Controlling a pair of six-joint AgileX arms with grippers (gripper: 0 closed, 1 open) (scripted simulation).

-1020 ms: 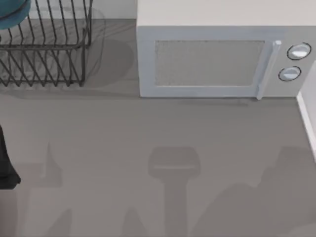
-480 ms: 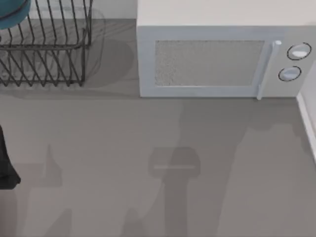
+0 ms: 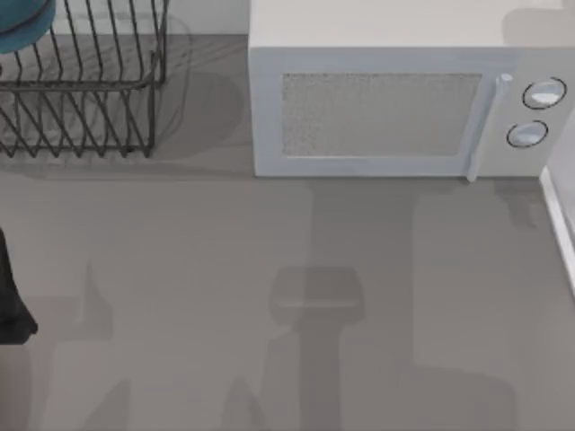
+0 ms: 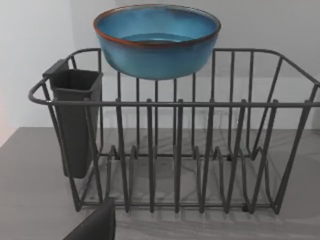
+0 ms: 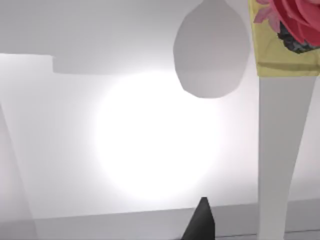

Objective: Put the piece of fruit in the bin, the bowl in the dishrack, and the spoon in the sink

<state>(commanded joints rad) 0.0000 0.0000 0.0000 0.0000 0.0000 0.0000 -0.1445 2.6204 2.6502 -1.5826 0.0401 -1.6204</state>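
The teal bowl point(image 4: 156, 40) with its brownish rim sits upright, high in the black wire dishrack point(image 4: 175, 150), toward the rack's far side. From above, the bowl point(image 3: 22, 22) is at the top left corner inside the dishrack point(image 3: 81, 90). A black part of my left gripper point(image 4: 95, 226) stands in front of the rack, apart from it. My left arm point(image 3: 11, 296) is at the table's left edge. In the right wrist view a long white strip with a yellow flowered end point(image 5: 282, 50), perhaps the spoon, hangs over a bright white surface beside a dark part of my right gripper point(image 5: 200, 222). The fruit is out of view.
A white microwave point(image 3: 404, 108) with two round knobs stands at the back, centre to right. A black utensil cup point(image 4: 75, 120) hangs on one end of the rack. A white raised edge point(image 3: 561, 224) borders the table's right side. Arm shadows cross the grey table point(image 3: 180, 269).
The right arm's shadow has swept from the table's lower right toward the middle, and a shadow now lies on the microwave's top right corner. My left arm and the bowl have not moved.
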